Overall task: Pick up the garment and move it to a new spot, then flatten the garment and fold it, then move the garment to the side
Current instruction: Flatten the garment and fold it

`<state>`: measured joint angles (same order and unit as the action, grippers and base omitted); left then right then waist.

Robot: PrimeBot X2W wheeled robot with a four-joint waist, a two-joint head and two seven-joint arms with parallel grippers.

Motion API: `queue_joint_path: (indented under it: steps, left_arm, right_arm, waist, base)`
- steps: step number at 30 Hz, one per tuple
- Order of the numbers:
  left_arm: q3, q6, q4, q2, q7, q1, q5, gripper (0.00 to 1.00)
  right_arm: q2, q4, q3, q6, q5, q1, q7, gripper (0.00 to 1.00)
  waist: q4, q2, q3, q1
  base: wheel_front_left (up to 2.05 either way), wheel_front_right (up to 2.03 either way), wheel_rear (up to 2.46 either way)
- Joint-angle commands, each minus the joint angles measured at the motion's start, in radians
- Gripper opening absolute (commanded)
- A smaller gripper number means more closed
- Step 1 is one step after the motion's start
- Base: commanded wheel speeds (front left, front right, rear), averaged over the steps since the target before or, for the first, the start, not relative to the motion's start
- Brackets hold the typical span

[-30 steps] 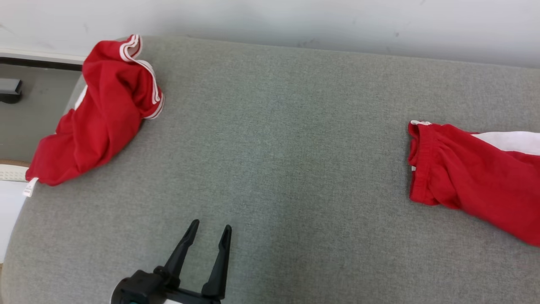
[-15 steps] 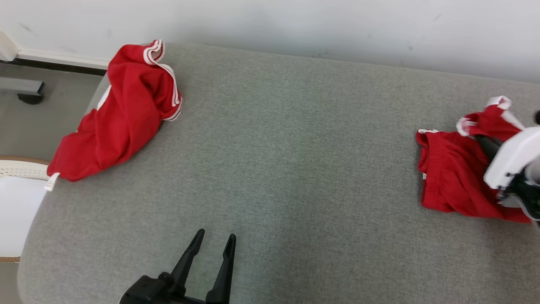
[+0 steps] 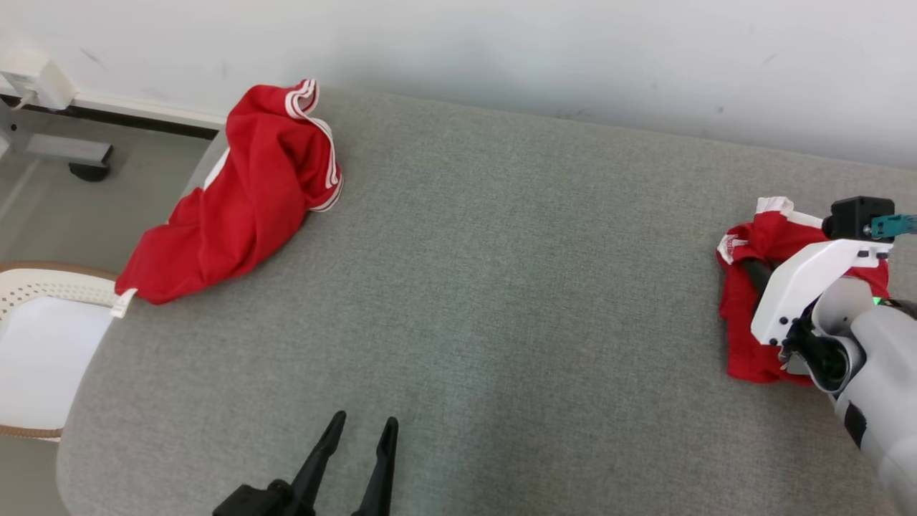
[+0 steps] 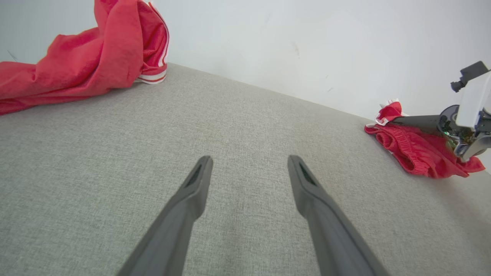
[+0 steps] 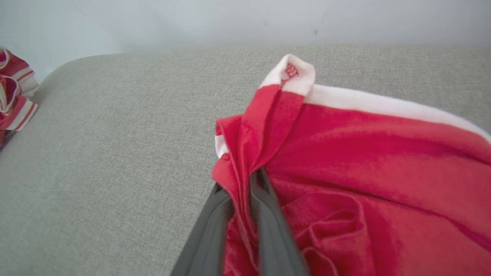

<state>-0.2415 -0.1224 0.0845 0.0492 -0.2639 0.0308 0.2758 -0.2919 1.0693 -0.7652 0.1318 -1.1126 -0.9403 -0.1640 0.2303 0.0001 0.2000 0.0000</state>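
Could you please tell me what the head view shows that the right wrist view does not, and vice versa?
Head view adds: the left gripper, jaws open, and a white chair-like object at the left edge. Right wrist view adds: a fold of the held red garment pinched in the shut jaws of the right gripper. Both: that garment, the other red garment at the far corner, the grey upholstered surface, the white wall.
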Motion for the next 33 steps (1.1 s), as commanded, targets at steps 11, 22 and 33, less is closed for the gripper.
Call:
queue_joint_path:
  steps: [11, 22, 33]
  left_arm:
    - [0.03, 0.006, 0.013, 0.003, -0.001, 0.04, -0.001, 1.0]
    - [0.07, 0.014, 0.01, 0.003, -0.001, 0.113, 0.0, 1.0]
    - [0.109, 0.024, -0.03, 0.003, -0.001, 0.176, -0.011, 1.0]
  right_arm:
    - [0.04, -0.075, 0.019, -0.002, 0.023, 0.113, 0.038, 1.0]
    - [-0.105, -0.439, 0.089, -0.002, 0.035, 0.376, 0.156, 1.0]
    - [-0.276, -0.66, 0.34, -0.002, 0.348, 0.681, 0.375, 1.0]
  waist:
    - [-0.064, -0.0001, -0.063, 0.0]
    - [-0.128, -0.0001, -0.168, 0.0]
    - [-0.183, -0.0001, -0.228, 0.0]
  base:
    - [0.0, 0.0, 0.0]
    - [0.0, 0.0, 0.0]
    - [0.0, 0.0, 0.0]
